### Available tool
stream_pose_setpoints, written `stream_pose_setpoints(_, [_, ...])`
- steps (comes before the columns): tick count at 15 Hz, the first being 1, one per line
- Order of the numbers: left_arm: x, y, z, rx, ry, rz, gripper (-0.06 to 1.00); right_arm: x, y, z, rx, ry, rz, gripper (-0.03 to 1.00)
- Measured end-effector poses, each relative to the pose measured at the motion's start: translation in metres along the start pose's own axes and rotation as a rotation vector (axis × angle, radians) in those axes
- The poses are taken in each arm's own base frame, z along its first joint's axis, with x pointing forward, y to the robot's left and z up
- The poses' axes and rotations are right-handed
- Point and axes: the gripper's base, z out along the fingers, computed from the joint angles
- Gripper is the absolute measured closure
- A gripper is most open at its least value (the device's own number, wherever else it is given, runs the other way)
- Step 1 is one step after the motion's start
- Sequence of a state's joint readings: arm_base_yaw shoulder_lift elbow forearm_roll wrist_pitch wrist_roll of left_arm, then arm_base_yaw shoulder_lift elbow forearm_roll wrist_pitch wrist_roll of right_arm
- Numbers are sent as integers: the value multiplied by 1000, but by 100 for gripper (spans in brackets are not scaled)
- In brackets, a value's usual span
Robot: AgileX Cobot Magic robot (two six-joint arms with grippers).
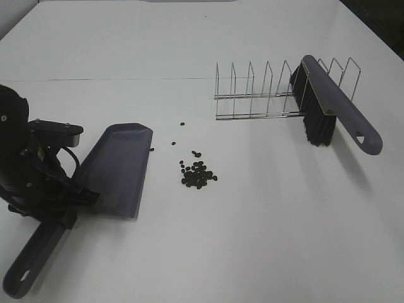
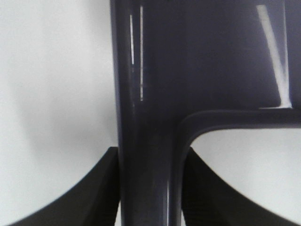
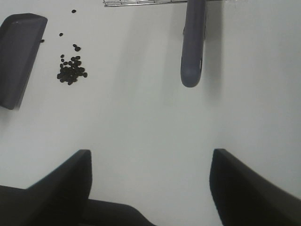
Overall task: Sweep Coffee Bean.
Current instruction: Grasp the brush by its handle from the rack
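Right now your left gripper [image 2: 150, 188] is clamped tight on the dustpan [image 1: 117, 167], its 2 fingers [image 2: 106, 188] pressed against either side of the pan's narrow handle. The pan's wide scoop reaches forward from that gripper and rests on the white table [image 1: 252, 252], while the handle's free end sticks out behind it.

The coffee beans [image 1: 199, 175] sit in a loose dark cluster on the table just past the scoop's long edge, near it but apart from it. A few strays lie a little farther out from the gripper, and 1 bean lies close against the pan's edge.

Your right gripper [image 3: 150, 165] hangs above bare table with its jaws spread wide and nothing between them. From there the beans [image 3: 71, 73] are well ahead and off toward the left arm's side, with the dustpan [image 3: 19, 52] just beyond them. The brush [image 1: 334, 107] leans tilted on the wire rack [image 1: 252, 95], bristles down, and its handle end [image 3: 192, 70] points back toward your right gripper, well apart from it.
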State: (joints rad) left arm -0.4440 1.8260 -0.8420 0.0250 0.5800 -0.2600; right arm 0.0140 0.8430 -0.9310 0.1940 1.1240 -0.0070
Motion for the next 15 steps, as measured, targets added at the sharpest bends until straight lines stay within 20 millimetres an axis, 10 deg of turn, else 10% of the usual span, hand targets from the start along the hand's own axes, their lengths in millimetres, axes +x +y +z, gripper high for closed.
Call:
stream_pose_setpoints(8, [0,-1,0,16,5,-26,62,-135,-9,121,-5,306,41,17])
stream_pose_setpoints(15, [3,-1,0,10,36,-28,62,-196,-33,261,34,387,-32,15])
